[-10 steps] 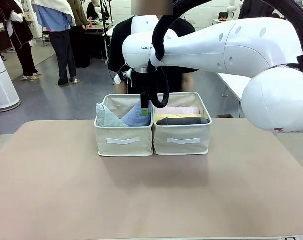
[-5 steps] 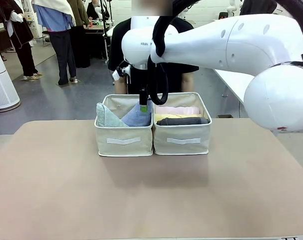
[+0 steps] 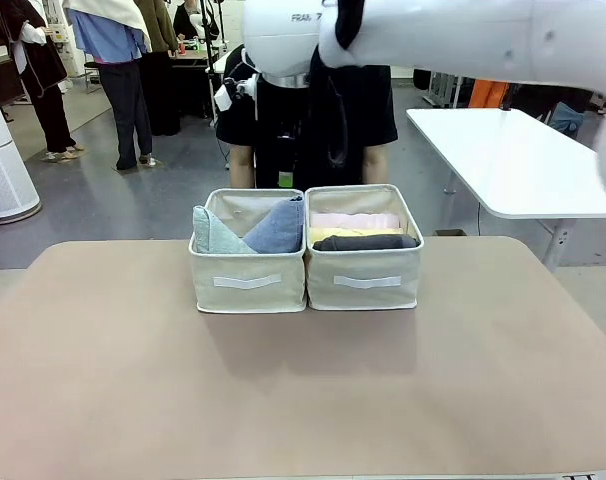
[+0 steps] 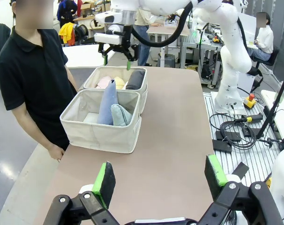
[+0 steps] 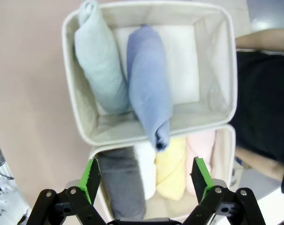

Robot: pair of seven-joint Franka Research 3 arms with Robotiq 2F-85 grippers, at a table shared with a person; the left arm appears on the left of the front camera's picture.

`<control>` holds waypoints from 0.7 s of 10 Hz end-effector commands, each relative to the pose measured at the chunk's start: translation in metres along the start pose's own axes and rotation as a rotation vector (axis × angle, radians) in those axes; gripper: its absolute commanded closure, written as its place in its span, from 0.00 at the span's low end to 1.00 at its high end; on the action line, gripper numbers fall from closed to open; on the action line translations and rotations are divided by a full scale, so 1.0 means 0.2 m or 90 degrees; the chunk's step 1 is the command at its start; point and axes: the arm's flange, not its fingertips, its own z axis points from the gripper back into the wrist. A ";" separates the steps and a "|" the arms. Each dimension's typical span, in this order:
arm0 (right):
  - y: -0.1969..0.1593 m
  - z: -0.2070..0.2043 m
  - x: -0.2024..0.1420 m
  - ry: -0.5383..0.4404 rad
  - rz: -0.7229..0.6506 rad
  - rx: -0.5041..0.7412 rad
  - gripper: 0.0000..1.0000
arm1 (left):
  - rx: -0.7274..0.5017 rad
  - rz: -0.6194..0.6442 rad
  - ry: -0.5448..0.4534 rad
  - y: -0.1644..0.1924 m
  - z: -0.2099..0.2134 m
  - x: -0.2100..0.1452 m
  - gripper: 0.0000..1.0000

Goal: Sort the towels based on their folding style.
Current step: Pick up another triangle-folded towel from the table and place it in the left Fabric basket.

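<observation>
Two cone-folded towels, pale mint-blue [image 3: 215, 233] [image 5: 100, 65] and lavender-blue [image 3: 279, 228] [image 5: 149, 89], stand in the left beige bin [image 3: 247, 283]. In the right bin [image 3: 365, 281] lie rolled towels: dark grey [image 3: 365, 243] [image 5: 121, 180], white [image 5: 145, 172], yellow [image 3: 333, 234] [image 5: 172, 164] and pink [image 3: 355, 220] [image 5: 200, 147]. My right gripper [image 3: 286, 178] [image 5: 146, 174] [image 4: 116, 62] hangs open and empty high above the bins, roughly over their shared wall. My left gripper [image 4: 160, 176] is open and empty over the near table, well away from the bins.
A person in a black shirt [image 3: 368, 100] [image 4: 32, 70] stands right behind the bins at the table's far edge. The brown tabletop [image 3: 303, 390] in front of the bins is bare. A white table [image 3: 503, 160] stands at the back right.
My right arm has risen, lifting its open gripper from just above the lavender-blue towel to well above the bins. The towels have not moved.
</observation>
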 end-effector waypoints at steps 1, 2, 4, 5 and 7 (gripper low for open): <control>0.27 -0.04 -0.29 -0.013 -0.054 -0.011 0.00 | -0.001 -0.014 -0.005 -0.01 0.00 -0.01 0.00; 0.36 0.01 -0.44 -0.039 -0.082 -0.035 0.00 | -0.001 -0.014 -0.005 -0.01 0.00 -0.01 0.00; 0.56 0.14 -0.84 -0.111 -0.186 -0.099 0.00 | -0.001 -0.014 -0.005 -0.01 0.00 -0.01 0.00; 0.67 0.23 -1.04 -0.164 -0.245 -0.143 0.00 | -0.001 -0.014 -0.005 -0.01 0.00 -0.01 0.00; 0.76 0.33 -1.22 -0.204 -0.282 -0.174 0.00 | -0.001 -0.014 -0.005 -0.01 0.00 -0.01 0.00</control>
